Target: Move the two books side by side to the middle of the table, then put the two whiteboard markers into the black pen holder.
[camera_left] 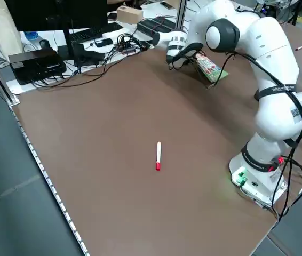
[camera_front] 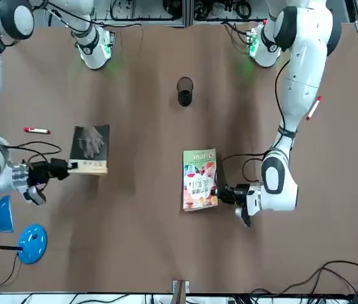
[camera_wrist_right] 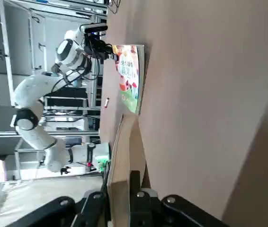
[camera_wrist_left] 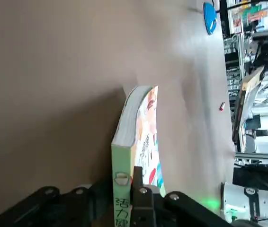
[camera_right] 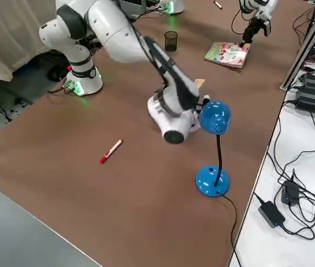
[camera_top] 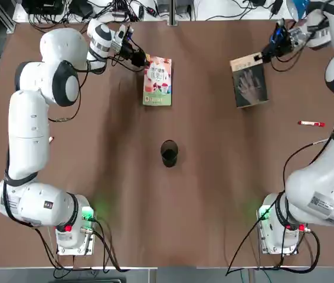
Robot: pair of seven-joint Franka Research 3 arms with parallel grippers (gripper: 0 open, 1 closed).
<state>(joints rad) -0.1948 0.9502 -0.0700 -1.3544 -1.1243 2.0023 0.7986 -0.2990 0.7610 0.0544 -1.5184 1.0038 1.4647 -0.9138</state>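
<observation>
At the far left-centre of the table (camera_top: 214, 194), my left gripper (camera_top: 138, 58) is shut on the far corner of the pale book (camera_top: 157, 81); the wrist view shows the green spine (camera_wrist_left: 120, 189) between the jaws. Far right, my right gripper (camera_top: 268, 54) is shut on the far edge of the dark book (camera_top: 250, 82), which is held up in the air, clear of the table. The black pen holder (camera_top: 169, 153) stands mid-table, apart from both. One red-capped marker (camera_top: 311, 124) lies at the right side. The other marker (camera_front: 313, 107) lies at the left side beside my left arm.
A blue desk lamp (camera_front: 30, 244) stands at the far right corner, its head (camera_right: 216, 117) just behind my right wrist. Cables and black boxes (camera_left: 39, 64) line the strip beyond the far edge. Both arm bases (camera_top: 72, 230) sit at the near edge.
</observation>
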